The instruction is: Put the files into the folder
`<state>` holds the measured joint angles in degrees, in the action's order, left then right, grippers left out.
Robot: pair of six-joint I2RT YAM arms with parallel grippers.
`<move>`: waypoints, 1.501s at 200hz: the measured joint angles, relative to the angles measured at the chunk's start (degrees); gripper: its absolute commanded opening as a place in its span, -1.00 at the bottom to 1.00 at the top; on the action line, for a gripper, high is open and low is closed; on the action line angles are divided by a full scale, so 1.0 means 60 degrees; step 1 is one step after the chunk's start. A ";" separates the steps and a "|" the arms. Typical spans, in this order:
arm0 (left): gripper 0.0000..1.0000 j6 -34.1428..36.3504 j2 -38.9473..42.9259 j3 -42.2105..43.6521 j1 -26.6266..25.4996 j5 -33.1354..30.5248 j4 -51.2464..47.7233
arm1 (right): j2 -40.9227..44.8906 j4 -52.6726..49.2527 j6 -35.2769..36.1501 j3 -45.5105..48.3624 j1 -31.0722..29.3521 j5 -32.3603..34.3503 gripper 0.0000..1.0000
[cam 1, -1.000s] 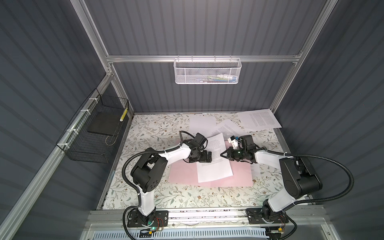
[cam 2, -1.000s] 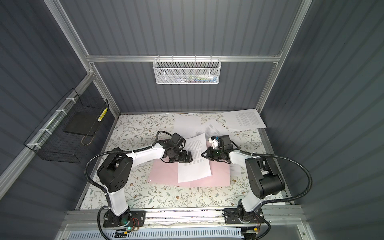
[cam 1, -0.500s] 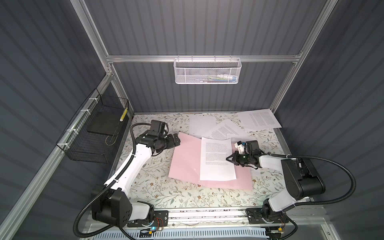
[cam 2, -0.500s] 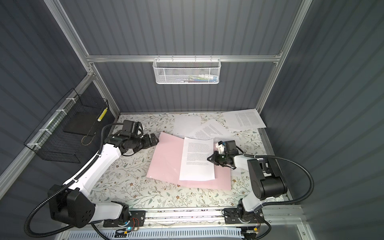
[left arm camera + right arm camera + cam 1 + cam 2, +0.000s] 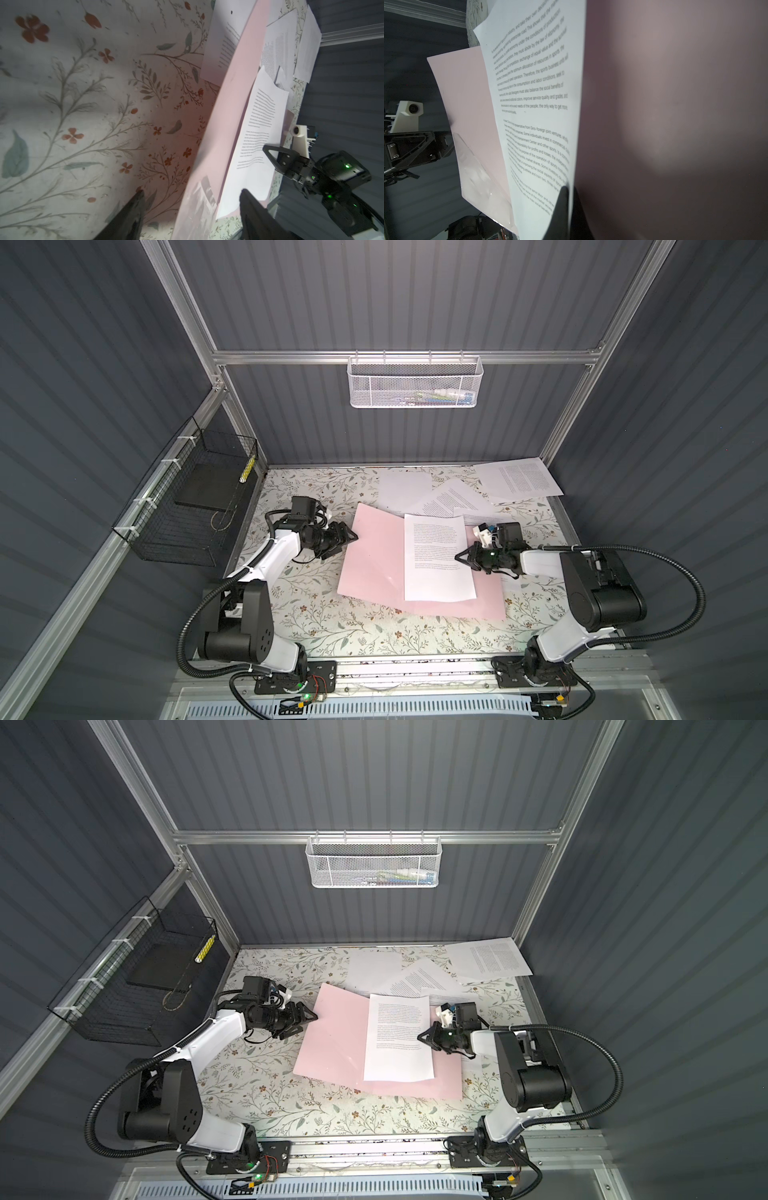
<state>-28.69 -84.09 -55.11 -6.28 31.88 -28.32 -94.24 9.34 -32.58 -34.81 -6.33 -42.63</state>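
Right now, in both top views, your pink folder [image 5: 374, 556] [image 5: 332, 1036] lies open at the middle of the floral table [image 5: 332, 635], with one printed sheet [image 5: 436, 564] [image 5: 395, 1044] resting on its right half. At 3 o'clock of the folder, your right gripper [image 5: 459, 559] [image 5: 419, 1036] meets that sheet's right edge. From above you cannot see whether it holds the sheet. The right wrist view settles it: the dark fingers [image 5: 562, 207] are closed with the sheet [image 5: 533, 104] edge pinched between them, and the print is legible there. At 9 o'clock of the folder, your left gripper [image 5: 348, 543] [image 5: 309, 1022] sits at the rim of the left cover. The left wrist view shows that its fingers [image 5: 135, 205] stand apart, straddling the cover's edge [image 5: 224, 124] with a gap on either side and gripping nothing. I cannot tell whether either finger touches the cover. Both wrist views also show what the overhead pair barely shows: the left cover [image 5: 467, 104] curves up off the table and carries a clear corner pocket [image 5: 473, 170]. The top views show the loose sheets [image 5: 451, 502] [image 5: 415, 979] overlapping from 12 to 2 o'clock behind the folder, the farthest lying in the back corner.
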 measured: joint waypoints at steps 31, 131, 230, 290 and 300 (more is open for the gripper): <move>0.23 -0.0073 0.0707 0.0586 0.0000 0.0674 0.0178 | -0.0004 0.0171 -0.0044 0.0015 0.0051 -0.0204 -1.00; 0.23 -0.0401 0.1249 0.1537 0.0000 0.1876 0.1133 | 0.0146 0.0827 -0.0612 -0.0634 -0.0353 -0.0204 -1.00; 0.24 -0.0251 0.1242 0.1541 0.0000 0.1953 0.1166 | -0.0102 0.3625 0.0794 -0.1384 -0.2160 0.0404 -1.00; 0.24 -0.0062 0.1107 0.1541 0.0000 0.1956 0.1118 | -0.0273 0.5628 0.1144 -0.0750 -0.2565 -0.0313 -1.00; 0.24 -0.0036 0.1100 0.1541 0.0000 0.1956 0.1115 | -0.0288 0.5927 0.1064 -0.0736 -0.2616 -0.0423 -1.00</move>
<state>-28.91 -77.49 -45.87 -6.28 43.62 -21.63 -95.96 44.91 -26.20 -39.22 -22.02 -45.17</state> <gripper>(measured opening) 0.622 0.044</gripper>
